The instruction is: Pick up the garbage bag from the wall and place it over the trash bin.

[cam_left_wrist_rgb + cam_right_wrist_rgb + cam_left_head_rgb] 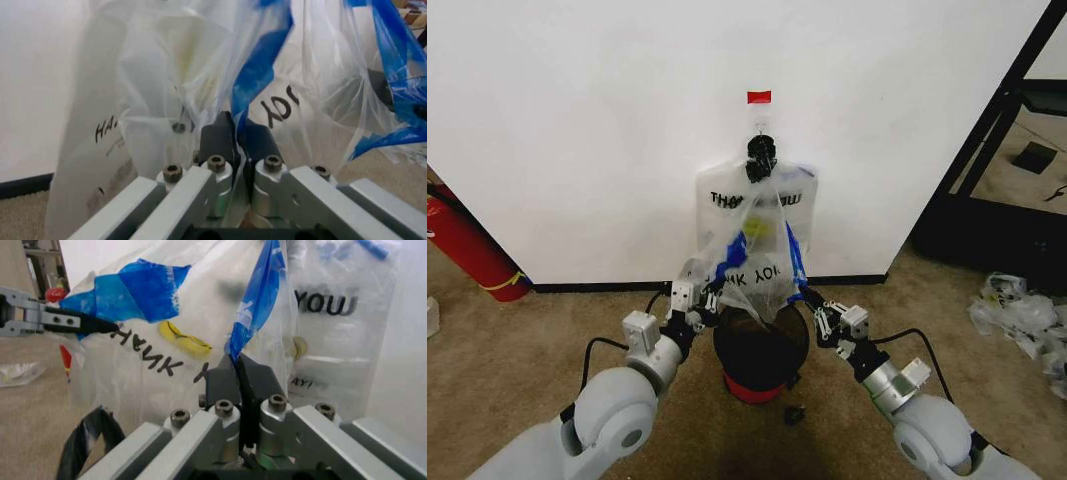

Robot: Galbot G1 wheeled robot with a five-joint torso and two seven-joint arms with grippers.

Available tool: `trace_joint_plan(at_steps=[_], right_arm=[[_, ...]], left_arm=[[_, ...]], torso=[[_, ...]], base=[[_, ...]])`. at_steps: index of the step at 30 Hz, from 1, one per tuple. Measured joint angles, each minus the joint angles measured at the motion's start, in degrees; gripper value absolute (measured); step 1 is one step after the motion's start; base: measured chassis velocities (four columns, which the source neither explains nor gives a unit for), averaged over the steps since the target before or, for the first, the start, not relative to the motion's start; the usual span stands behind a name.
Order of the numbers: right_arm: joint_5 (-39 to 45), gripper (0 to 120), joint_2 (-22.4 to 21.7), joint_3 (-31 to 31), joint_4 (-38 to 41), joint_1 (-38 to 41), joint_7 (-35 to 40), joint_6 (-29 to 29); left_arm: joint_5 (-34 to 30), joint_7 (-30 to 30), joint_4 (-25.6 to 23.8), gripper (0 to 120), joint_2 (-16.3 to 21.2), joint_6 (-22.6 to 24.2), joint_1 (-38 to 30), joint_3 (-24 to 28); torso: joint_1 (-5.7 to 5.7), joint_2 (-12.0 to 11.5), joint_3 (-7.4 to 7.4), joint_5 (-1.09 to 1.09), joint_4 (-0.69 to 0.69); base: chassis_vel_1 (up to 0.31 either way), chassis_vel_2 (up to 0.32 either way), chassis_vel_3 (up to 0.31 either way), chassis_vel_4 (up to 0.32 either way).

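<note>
Left gripper [708, 300] and right gripper [812, 303] both clamped on garbage bag [762, 262], spread above trash bin [760, 352], jaws pinching plastic.

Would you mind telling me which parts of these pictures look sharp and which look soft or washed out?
Head view: the wall is evenly bright, with a dark shadow inside the trash bin. Left wrist view: the left gripper is sharp, the garbage bag pale and soft. Right wrist view: the right gripper and bag lettering are crisp.

Garbage bag [757, 262] above trash bin [760, 350], before wall [627, 120].
</note>
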Motion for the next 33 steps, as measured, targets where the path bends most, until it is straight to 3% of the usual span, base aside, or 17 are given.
trace_joint_plan(at_steps=[14,21,28,33], right_arm=[[-2.4,0,-0.6,1.5,3.5,-5.5,-0.9,1.7],[3.6,0,-0.5,6.7,13.8,-3.5,4.0,-2.1],[10.3,0,-1.6,16.1,21.7,-3.0,6.6,-5.7],[12.4,0,-2.0,18.6,23.7,-3.1,7.6,-7.0]], left_arm=[[2.1,0.9,-3.2,0,0.6,-1.2,5.8,-2.9],[-2.6,-0.1,-9.7,0,1.7,-1.7,-1.5,-3.5],[-8.7,-0.7,-12.1,0,3.2,-2.0,-10.6,-1.6],[-10.3,-1.5,-12.5,0,3.0,-1.7,-12.3,-0.9]], torso=[[0.00,0.0,0.00,0.00,-0.03],[0.01,0.0,0.00,0.00,-0.02],[0.01,0.0,0.00,0.00,-0.05],[0.01,0.0,0.01,0.00,-0.03]], base=[[0.000,0.000,0.000,0.000],[0.000,0.000,0.000,0.000],[0.000,0.000,0.000,0.000],[0.000,0.000,0.000,0.000]])
